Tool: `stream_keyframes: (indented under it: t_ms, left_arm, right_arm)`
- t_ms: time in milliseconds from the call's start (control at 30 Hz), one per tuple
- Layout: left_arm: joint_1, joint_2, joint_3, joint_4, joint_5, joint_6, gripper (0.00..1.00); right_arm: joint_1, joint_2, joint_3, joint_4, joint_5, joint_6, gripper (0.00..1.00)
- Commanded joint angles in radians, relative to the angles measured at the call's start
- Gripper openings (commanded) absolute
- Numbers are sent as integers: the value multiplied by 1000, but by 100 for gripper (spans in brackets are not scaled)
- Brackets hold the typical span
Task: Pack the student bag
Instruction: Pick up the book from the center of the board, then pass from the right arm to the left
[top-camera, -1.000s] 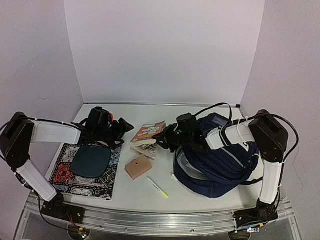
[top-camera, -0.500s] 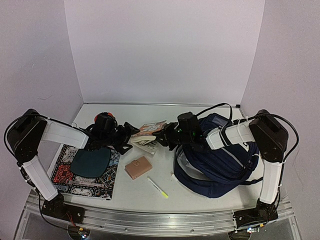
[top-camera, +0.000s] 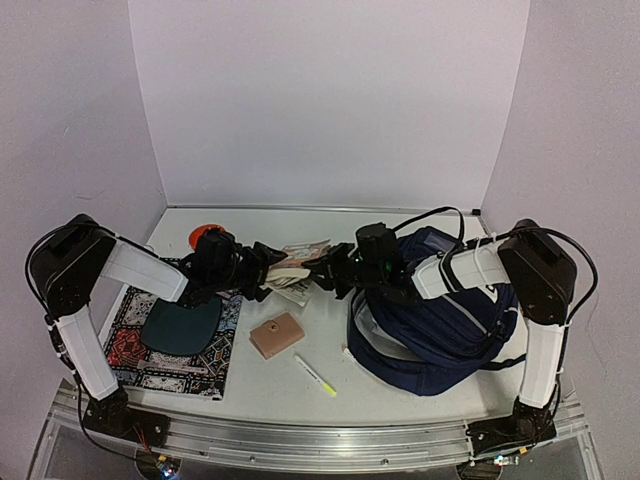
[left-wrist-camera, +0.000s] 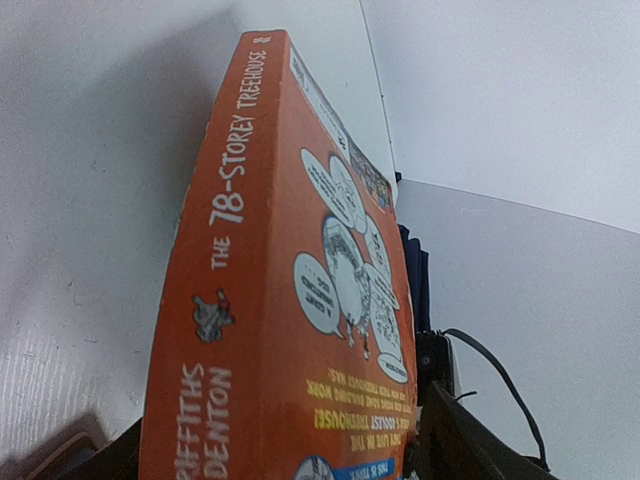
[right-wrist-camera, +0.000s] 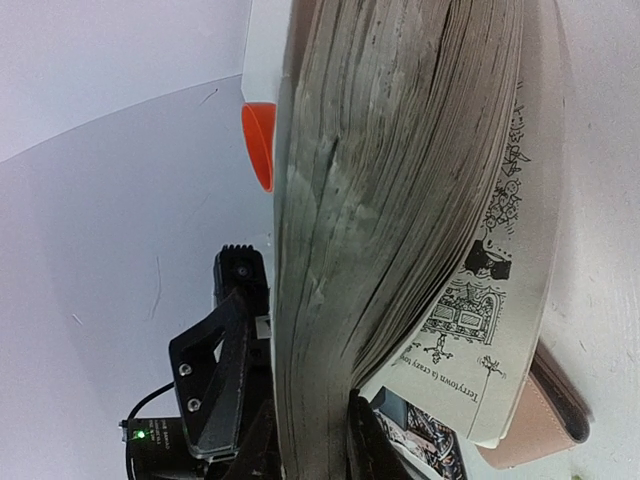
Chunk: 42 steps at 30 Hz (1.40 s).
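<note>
Sitting on either side of the orange book (top-camera: 298, 258), my left gripper's (top-camera: 262, 268) jaws may squeeze it; I cannot tell. Its spine says "THE 78-STOREY TREEHOUSE". My right gripper (top-camera: 322, 274) pinches its pages. The navy striped bag (top-camera: 440, 330) lies at the table's (top-camera: 280, 385) right; I can't see inside.

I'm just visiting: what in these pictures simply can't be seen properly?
- Top view: the inside of the student bag, hard to make out.
- Left wrist view: whether the left gripper touches the book; the bottom edge cuts off its fingers.
- Top view: the orange object, mostly behind the left arm.
</note>
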Motion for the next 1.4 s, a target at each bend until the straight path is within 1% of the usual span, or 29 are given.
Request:
stream_keyframes:
  t_ms: [0,133,233,333,400,467,567,667,733,867,900,1067,1233,1367]
  left_arm:
    - [-6,28,14,131,15,-31,70]
    - [-6,14,13,137,-9,-17,59]
    - [-6,-1,2,137,-27,-6,50]
    - [-6,-13,-15,136,-42,3,42]
    - [-4,-18,-26,137,-49,10,37]
    - [-2,-26,-34,137,-52,17,31]
    - [10,-41,-48,137,-52,24,25]
    - [23,-63,-57,136,-51,45,17]
    - [28,-80,-61,136,-47,59,13]
    - [34,-106,-59,136,-29,85,2]
    - [37,-111,-58,136,-23,92,0]
    - [60,-126,-54,136,15,122,0]
    - [84,-121,-40,135,87,127,0]
    - [95,-120,-29,134,142,148,0]
  right_arm:
    - [8,-14,55,137,-44,3,1]
    - [8,-11,52,130,-59,7,3]
    - [8,-8,56,127,-83,2,9]
    - [8,-17,56,101,-104,-27,22]
    - [8,-32,61,54,-110,-69,29]
    - [8,-56,72,-5,-113,-126,38]
    - [8,-104,85,-128,-98,-236,54]
    - [8,-161,93,-281,-68,-378,63]
    - [8,-205,106,-373,-51,-465,68]
    - [9,-285,151,-574,-26,-677,73]
    - [10,-306,166,-638,-16,-737,74]
    - [28,-404,228,-993,116,-1008,77]
    - [86,-496,230,-1240,306,-1136,78]
    - [184,-522,277,-1431,500,-1189,79]
